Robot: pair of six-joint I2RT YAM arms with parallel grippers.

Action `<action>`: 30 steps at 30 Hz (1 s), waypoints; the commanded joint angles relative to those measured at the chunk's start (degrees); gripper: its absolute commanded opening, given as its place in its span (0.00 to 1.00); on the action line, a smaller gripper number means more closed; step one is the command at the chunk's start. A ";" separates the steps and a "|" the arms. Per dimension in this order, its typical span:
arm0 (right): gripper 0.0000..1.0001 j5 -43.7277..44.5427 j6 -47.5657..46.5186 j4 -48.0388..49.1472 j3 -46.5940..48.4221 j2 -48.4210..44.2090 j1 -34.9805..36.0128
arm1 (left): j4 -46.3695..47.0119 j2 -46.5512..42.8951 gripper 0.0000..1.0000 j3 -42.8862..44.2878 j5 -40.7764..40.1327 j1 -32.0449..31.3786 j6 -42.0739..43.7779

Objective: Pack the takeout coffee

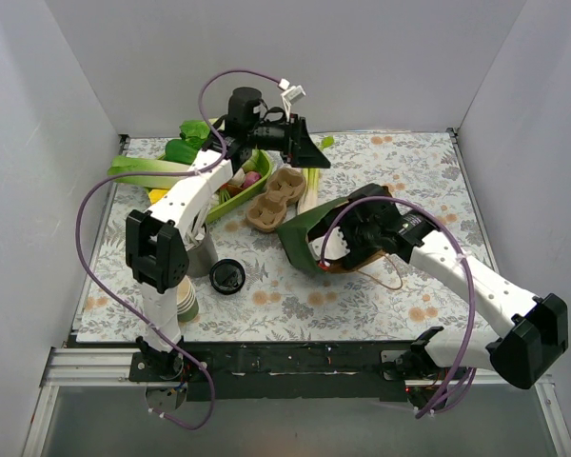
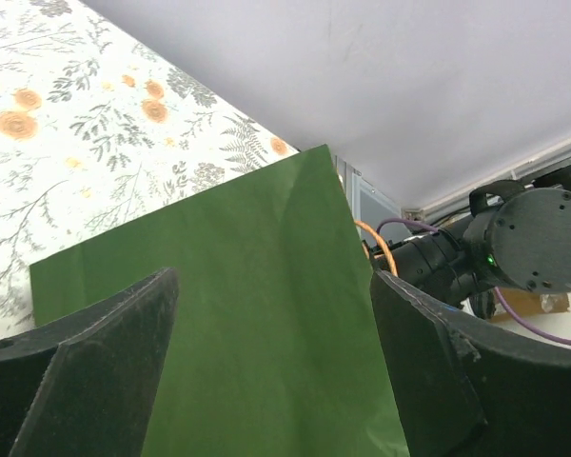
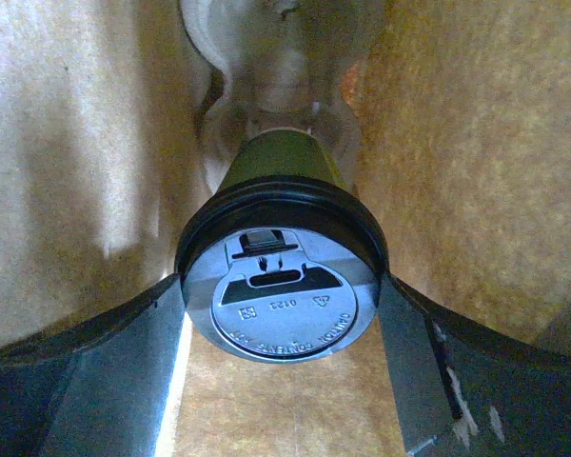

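Holding: right gripper (image 3: 281, 281) clamps takeout coffee (image 3: 281, 162) by its black lid (image 3: 284, 309), inside paper bag (image 3: 86, 171).
Left gripper (image 2: 274, 276): released, fingers wide, bag beyond them.
Counter (image 1: 362, 305): floral, beneath grippers; white walls (image 1: 381, 57).

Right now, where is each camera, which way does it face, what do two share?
Top external: above, behind the two arms, both showing, looking down on the floral table.
Left wrist: on the left pincer, facing the dark green paper bag; own fingers show.
Right wrist: inside that bag, facing the black-lidded green paper cup; right pincer flanks it.
Top and left wrist share the bag.
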 commanded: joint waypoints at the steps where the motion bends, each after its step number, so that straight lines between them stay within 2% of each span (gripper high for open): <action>1: 0.01 -0.66 -1.16 1.84 0.69 1.00 -0.92 | -1.20 -1.84 0.82 2.46 4.05 3.17 -2.31; 4: 0.01 -2.23 -1.51 1.49 1.39 1.87 -1.53 | -6.20 -0.35 0.81 3.33 -0.77 4.32 1.37; 6: 0.01 -2.95 -1.07 0.96 2.79 2.75 -1.89 | -11.54 1.23 0.81 4.99 -7.35 4.41 4.44; 7: 0.01 -3.30 -0.72 0.53 3.50 3.19 -1.89 | -13.14 2.03 0.81 7.35 -12.86 4.50 6.98; 10: 0.01 -4.27 1.03 -1.76 6.75 4.60 -1.98 | -19.56 6.68 0.79 12.02 -18.08 4.58 11.73; 21: 0.01 -6.02 2.53 -0.88 8.25 5.66 -1.98 | -21.77 11.69 0.76 8.26 -15.90 3.62 15.53; 30: 0.01 -6.03 8.24 -9.84 15.54 6.54 -0.49 | -22.91 13.63 0.74 6.85 -11.96 -0.42 19.22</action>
